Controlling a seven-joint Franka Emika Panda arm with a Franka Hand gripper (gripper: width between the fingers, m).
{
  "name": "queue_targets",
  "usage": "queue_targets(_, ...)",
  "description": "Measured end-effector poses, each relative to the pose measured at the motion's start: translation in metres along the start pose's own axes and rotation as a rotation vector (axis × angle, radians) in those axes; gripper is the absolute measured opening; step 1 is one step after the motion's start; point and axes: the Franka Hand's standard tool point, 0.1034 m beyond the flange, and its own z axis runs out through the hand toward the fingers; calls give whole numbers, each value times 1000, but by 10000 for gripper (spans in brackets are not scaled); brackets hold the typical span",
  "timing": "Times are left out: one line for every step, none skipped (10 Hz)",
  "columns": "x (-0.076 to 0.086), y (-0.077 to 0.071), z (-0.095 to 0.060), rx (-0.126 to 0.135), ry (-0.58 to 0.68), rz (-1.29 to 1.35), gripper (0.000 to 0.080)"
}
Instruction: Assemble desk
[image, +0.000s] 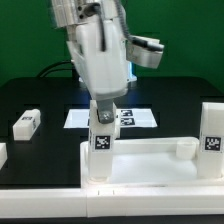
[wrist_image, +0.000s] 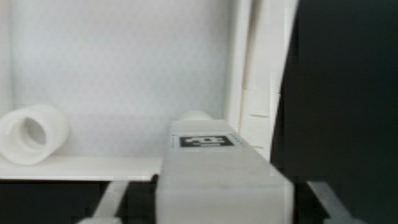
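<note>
**White desk kit, quick parts count**

White plastic everywhere, so here's the tally. One desk panel (image: 150, 160), wide and rimmed, lies flat at the front of the black bench (image: 40, 95).

Legs: I count three for sure.
- The gripped leg (image: 101, 150) stands upright at the panel's corner on the exterior view's left, with its square tag facing the camera. The fingers (wrist_image: 121, 205) are clamped on its upper end, one on each side. Can't tell if its lower end is actually seated in the corner or only touching it.
- The second leg (image: 211, 130) stands upright at the panel's end on the exterior view's right, tag outward.
- The loose leg (image: 27, 123) lies on its side on the bench, well apart from the panel, on the exterior view's left.

One more white piece (image: 3, 153) is cut off by the exterior view's left edge, so no idea what it is.

Sockets: the wrist view shows one round socket (wrist_image: 27, 135) on the panel near the second leg. The exterior view shows one short stub (image: 183, 148) near the second leg.

One marker board (image: 140, 117) lies flat behind the arm.
</note>
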Motion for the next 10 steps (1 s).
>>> queue_targets(-1, 0, 0, -1, 0, 10, 290)
queue_targets(-1, 0, 0, -1, 0, -16, 290)
queue_targets(0, 0, 0, 0, 1, -98, 394)
queue_targets(1, 4, -2, 0, 0, -257, 561)
queue_targets(5, 4, -5, 2, 1, -466, 561)
queue_targets(6, 5, -5, -2, 1, -687, 635)
queue_targets(6, 5, -4, -2, 1, -717, 635)
queue_targets(7, 5, -4, -3, 2, -805, 647)
queue_targets(7, 5, -4, -3, 2, -870, 647)
queue_targets(8, 5, -4, -13, 13, -1017, 647)
